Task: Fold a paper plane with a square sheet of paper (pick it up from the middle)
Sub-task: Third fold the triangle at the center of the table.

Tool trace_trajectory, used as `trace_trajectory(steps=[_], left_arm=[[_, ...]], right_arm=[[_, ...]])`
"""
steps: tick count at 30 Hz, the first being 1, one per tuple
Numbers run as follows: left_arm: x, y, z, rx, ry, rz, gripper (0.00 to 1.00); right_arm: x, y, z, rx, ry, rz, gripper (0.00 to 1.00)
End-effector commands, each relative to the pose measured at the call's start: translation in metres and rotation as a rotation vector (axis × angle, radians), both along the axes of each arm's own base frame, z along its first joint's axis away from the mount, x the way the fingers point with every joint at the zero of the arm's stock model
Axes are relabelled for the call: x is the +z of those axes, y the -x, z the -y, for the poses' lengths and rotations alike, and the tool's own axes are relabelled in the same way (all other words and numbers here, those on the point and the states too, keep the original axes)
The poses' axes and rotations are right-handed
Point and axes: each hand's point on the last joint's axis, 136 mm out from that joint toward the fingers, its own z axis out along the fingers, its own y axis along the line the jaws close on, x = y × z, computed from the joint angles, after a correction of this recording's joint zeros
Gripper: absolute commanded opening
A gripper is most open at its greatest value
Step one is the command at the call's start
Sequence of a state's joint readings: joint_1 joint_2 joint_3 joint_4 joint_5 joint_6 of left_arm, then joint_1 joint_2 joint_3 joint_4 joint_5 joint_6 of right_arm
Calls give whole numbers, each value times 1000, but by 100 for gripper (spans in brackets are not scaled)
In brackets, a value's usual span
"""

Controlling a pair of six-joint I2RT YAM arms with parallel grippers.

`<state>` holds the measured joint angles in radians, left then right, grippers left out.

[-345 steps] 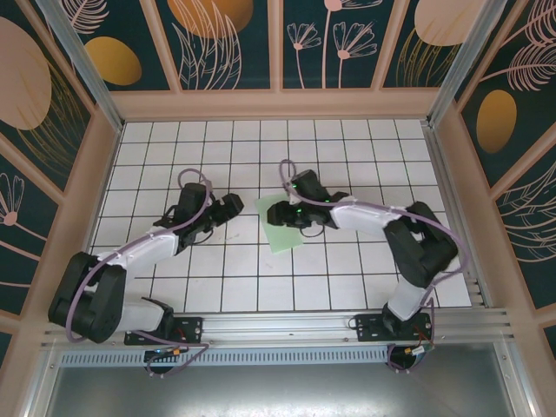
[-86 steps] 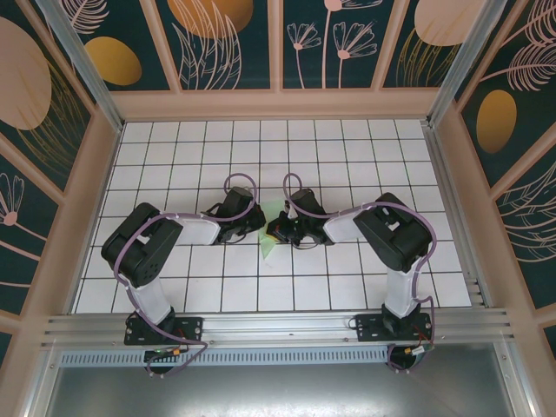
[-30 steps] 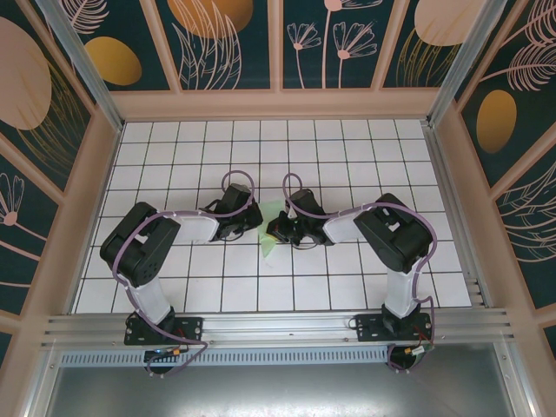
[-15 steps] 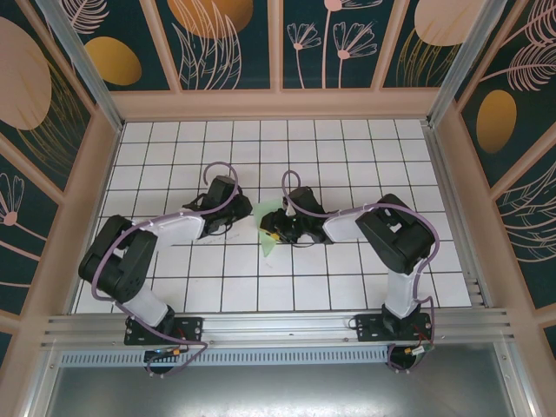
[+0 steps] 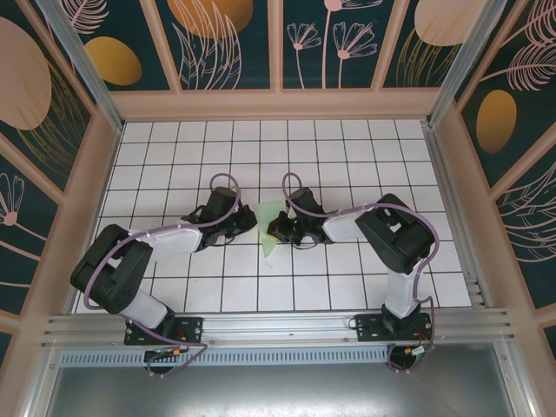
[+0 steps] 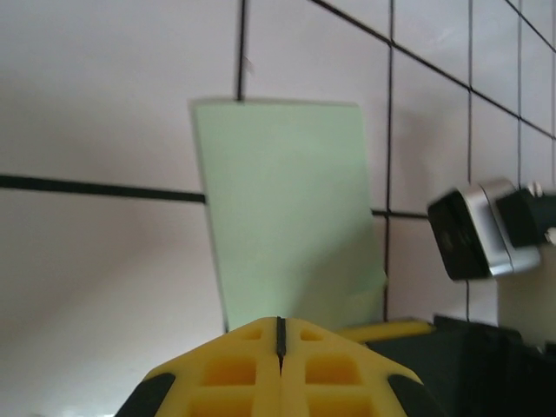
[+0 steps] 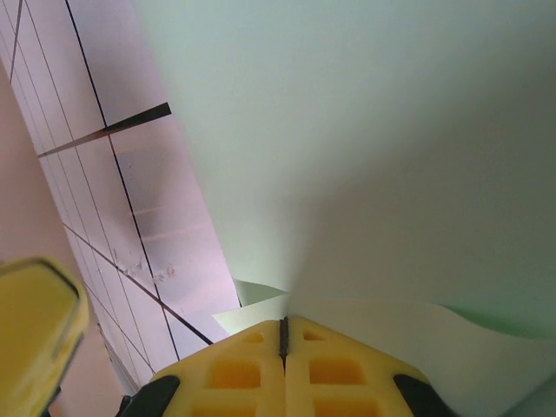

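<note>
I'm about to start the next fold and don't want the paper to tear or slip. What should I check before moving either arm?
1. Jaws of the left gripper shut: ok, the tips meet at the near edge of the sheet of paper.
2. Jaws of the right gripper shut: ok, the tips meet against the paper.
3. Paper pinched by either gripper: cannot tell, the tips hide the contact.
4. Far part of the paper flat on the table: ok in the left wrist view.
5. Dart shape finished: not ok, the far edge is straight with two corners.
</note>
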<state>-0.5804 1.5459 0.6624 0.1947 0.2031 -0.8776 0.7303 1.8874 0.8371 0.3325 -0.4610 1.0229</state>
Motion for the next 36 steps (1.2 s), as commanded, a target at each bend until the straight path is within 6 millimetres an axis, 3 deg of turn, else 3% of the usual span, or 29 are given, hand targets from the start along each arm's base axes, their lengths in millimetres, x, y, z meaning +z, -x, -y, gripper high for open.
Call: trace_trajectory(steps=[1, 7, 20, 29, 36], left_arm=[[0, 7, 17, -52, 48, -1, 0], [-17, 10, 23, -67, 26, -42, 0], [-50, 15, 10, -48, -95, -116, 0], [-89, 41, -16, -58, -237, -215, 0], [-94, 42, -21, -64, -271, -214, 0]], right_arm=[[-35, 13, 21, -17, 131, -79, 0], [-35, 14, 20, -14, 133, -79, 0], [-30, 12, 14, -3, 117, -68, 0], [22, -6, 9, 69, 78, 127, 0], [12, -5, 23, 122, 113, 166, 0]])
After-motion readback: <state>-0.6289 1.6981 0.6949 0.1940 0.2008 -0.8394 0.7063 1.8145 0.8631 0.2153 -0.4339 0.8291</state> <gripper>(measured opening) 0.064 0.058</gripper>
